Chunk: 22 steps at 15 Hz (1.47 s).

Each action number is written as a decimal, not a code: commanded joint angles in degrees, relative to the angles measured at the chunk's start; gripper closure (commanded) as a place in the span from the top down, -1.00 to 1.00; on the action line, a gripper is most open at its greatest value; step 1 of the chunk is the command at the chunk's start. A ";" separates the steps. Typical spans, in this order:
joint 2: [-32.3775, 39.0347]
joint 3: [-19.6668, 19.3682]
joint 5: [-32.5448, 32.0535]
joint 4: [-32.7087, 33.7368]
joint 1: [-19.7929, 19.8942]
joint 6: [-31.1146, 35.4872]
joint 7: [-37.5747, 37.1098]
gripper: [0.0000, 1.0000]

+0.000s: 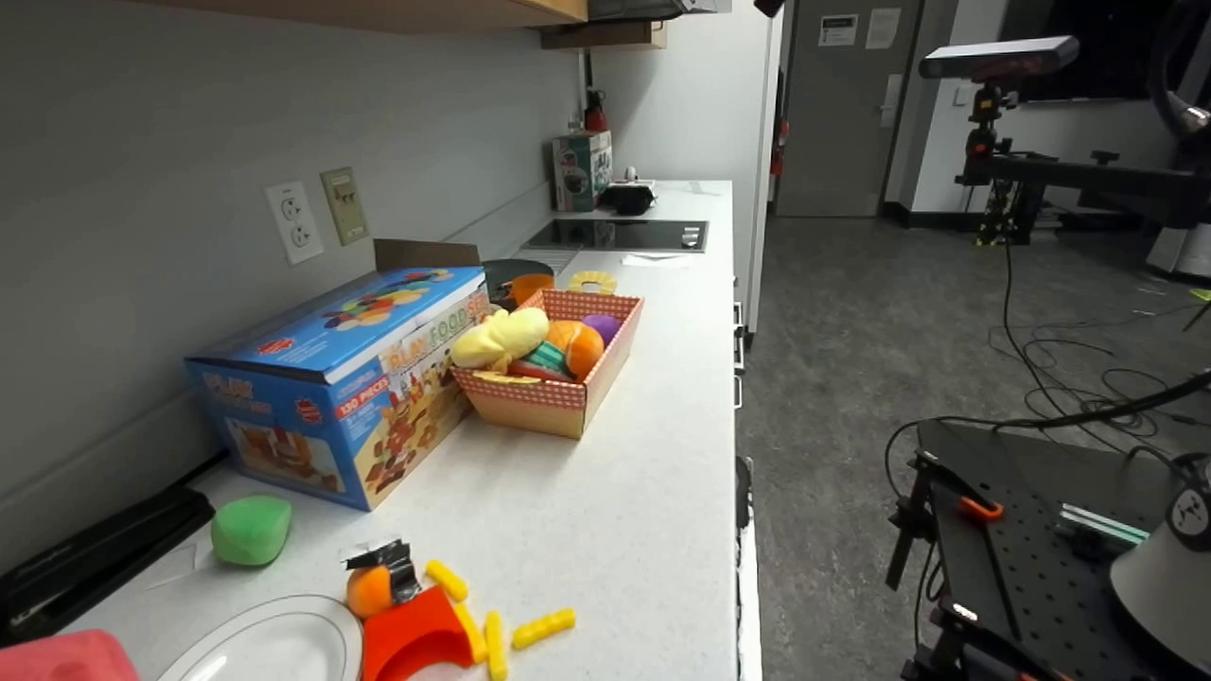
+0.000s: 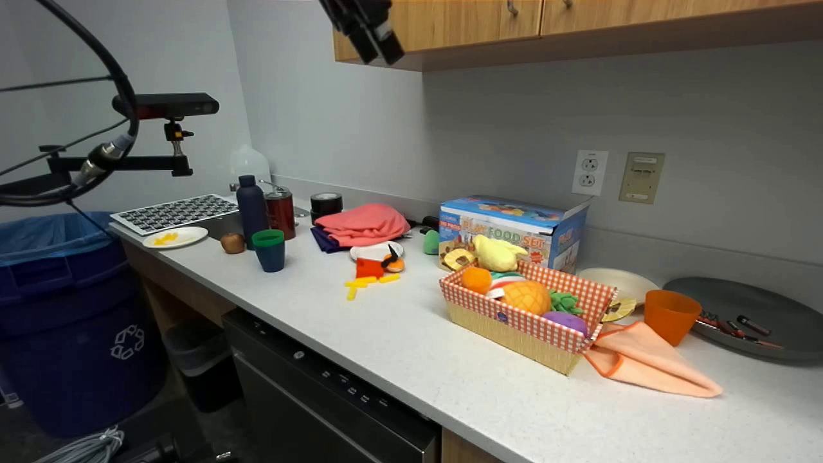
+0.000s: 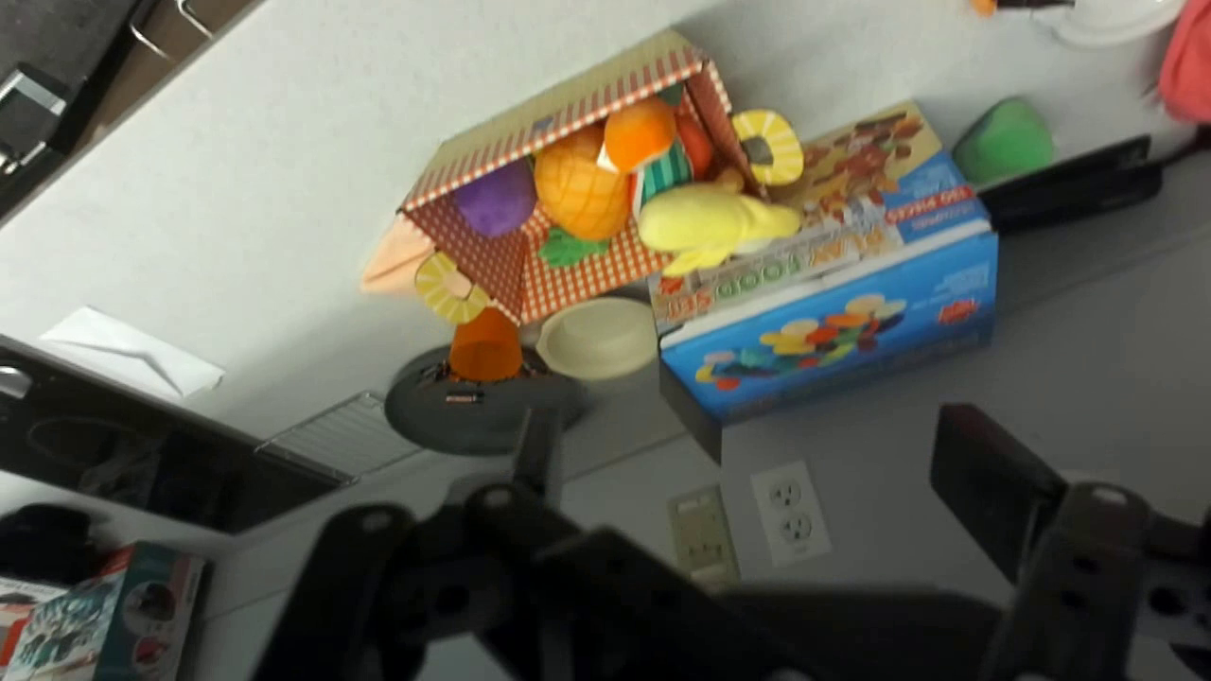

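Fingers (image 3: 990, 478) gape, clear of "PLAY FOOD SET" box (image 3: 837, 293).

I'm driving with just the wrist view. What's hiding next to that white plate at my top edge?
Observer: A red toy piece sits right by the plate.
Operator: Ooh! Any bottles I'm missing?
Observer: Yes, a dark blue bottle stands upright on the counter.
Operator: What's up high behind my jaws?
Observer: In an exterior view, wooden cupboards show behind them.
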<state>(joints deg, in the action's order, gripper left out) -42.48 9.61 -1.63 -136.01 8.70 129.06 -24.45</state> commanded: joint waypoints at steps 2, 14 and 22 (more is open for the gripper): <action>2.86 -0.25 -1.26 3.32 1.57 2.83 -1.63 1.00; 15.09 0.40 -5.08 16.06 6.09 11.64 -4.76 1.00; 27.66 0.57 -14.62 28.58 7.78 16.90 -11.12 1.00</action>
<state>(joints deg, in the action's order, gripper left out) -20.06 9.67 -12.35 -113.74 15.75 144.85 -31.75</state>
